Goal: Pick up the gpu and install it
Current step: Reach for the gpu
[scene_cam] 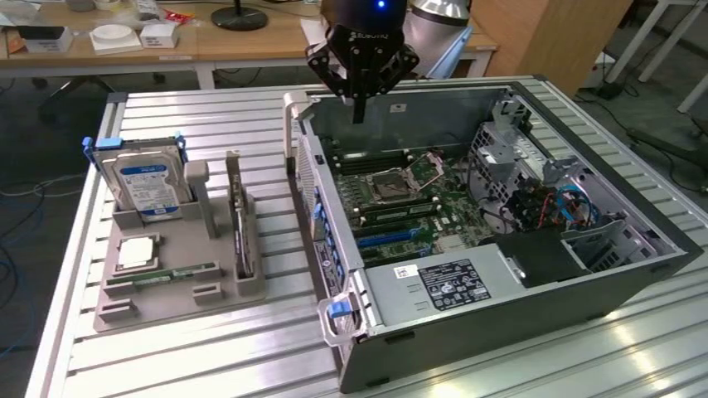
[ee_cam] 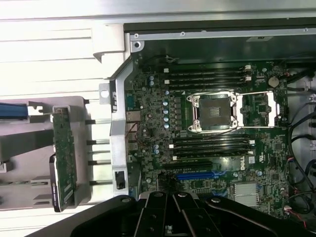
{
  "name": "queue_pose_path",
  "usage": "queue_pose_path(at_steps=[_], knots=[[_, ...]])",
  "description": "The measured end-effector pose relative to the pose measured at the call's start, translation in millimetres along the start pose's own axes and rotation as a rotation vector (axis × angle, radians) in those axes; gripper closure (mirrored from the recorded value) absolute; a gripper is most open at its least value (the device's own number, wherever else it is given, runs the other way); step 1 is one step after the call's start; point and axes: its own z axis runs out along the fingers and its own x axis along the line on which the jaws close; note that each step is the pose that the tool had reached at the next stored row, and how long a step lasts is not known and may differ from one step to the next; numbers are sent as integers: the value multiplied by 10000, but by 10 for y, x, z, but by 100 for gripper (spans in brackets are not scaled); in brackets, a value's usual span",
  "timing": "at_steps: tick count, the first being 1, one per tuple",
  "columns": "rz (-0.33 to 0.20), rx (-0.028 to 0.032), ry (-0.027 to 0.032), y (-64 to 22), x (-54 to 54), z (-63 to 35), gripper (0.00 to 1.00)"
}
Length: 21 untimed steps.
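- Now my gripper (scene_cam: 357,114) hangs over the open case (scene_cam: 520,303), fingers pressed together, empty.
- Gpu (scene_cam: 238,217) stands on edge in the tray (scene_cam: 166,292), well apart from me.

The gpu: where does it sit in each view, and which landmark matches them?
Exterior view: the gpu stands on edge in the grey holder, on that view's left of the computer case.
Wrist view: the gpu stands on edge in the same holder, outside the case wall.
Shared landmark: the motherboard's open CPU socket.
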Motion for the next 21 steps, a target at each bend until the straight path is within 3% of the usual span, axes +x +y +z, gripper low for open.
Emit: queue_pose_path(at_steps=[21], knots=[[0,-1,0,-26,346,-7,90]])
